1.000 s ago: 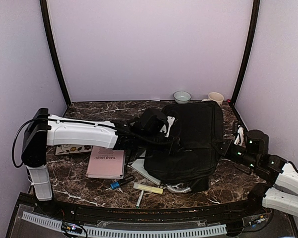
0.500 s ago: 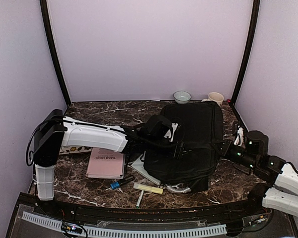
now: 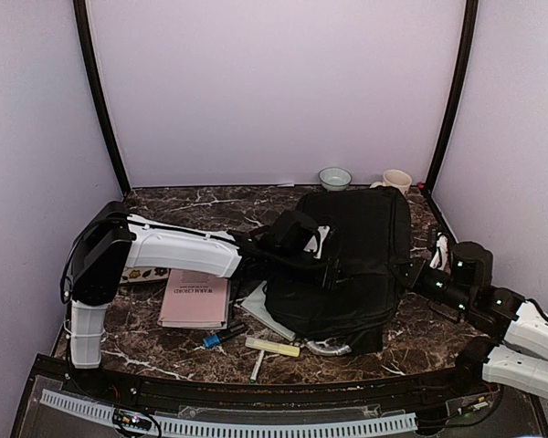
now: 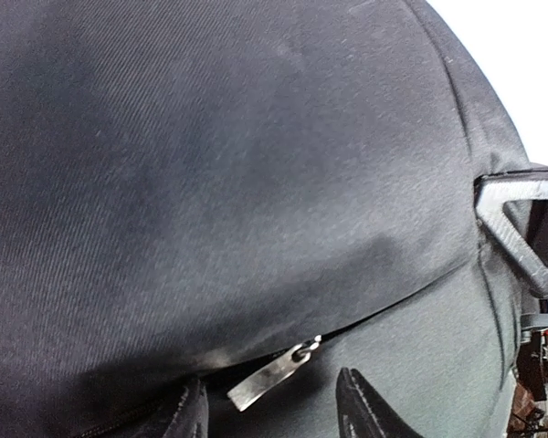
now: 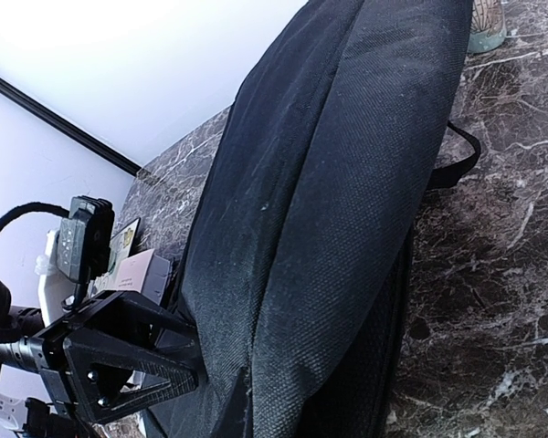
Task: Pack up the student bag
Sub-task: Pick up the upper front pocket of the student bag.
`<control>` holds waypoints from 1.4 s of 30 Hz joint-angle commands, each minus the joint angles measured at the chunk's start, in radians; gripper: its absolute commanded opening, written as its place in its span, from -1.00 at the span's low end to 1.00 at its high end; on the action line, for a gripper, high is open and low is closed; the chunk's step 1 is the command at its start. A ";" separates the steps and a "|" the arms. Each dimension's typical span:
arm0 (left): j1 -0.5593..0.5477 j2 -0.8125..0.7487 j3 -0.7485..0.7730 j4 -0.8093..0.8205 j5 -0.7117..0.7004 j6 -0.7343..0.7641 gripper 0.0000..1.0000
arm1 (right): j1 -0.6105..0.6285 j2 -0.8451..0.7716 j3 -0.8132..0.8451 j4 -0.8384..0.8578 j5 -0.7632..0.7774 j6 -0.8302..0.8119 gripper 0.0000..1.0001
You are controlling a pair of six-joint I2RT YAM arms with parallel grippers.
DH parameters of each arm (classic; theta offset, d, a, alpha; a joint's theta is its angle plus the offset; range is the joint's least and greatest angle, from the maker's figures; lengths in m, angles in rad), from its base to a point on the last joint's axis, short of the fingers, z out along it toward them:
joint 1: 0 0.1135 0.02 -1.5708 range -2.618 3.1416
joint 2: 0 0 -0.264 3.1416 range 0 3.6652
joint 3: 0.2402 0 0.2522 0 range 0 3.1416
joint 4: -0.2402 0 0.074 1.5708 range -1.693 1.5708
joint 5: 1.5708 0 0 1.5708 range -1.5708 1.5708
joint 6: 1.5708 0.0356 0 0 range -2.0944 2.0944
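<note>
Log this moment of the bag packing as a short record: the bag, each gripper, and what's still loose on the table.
bag: student bag lies flat on the marble table, right of centre
left gripper: open, fingertips either side of the bag's zipper pull, not touching it
right gripper: shut at the bag's right edge, apparently pinching fabric
outside bag: pink book and blue marker, to its left
far edge: bowl, cup

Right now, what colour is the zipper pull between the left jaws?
Silver zipper pull, bright against the black bag; it shows best in the left wrist view.
</note>
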 commanded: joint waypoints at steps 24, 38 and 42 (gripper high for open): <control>0.001 -0.017 0.014 0.044 0.015 0.011 -0.20 | 0.001 0.009 -0.006 0.118 0.023 -0.012 -1.00; 0.000 0.009 0.007 0.040 -0.008 0.006 -0.72 | 0.001 0.021 -0.021 0.136 0.018 -0.006 -1.00; 0.000 0.021 0.013 0.049 0.003 0.008 -0.96 | 0.001 0.010 -0.027 0.127 0.024 -0.002 -1.00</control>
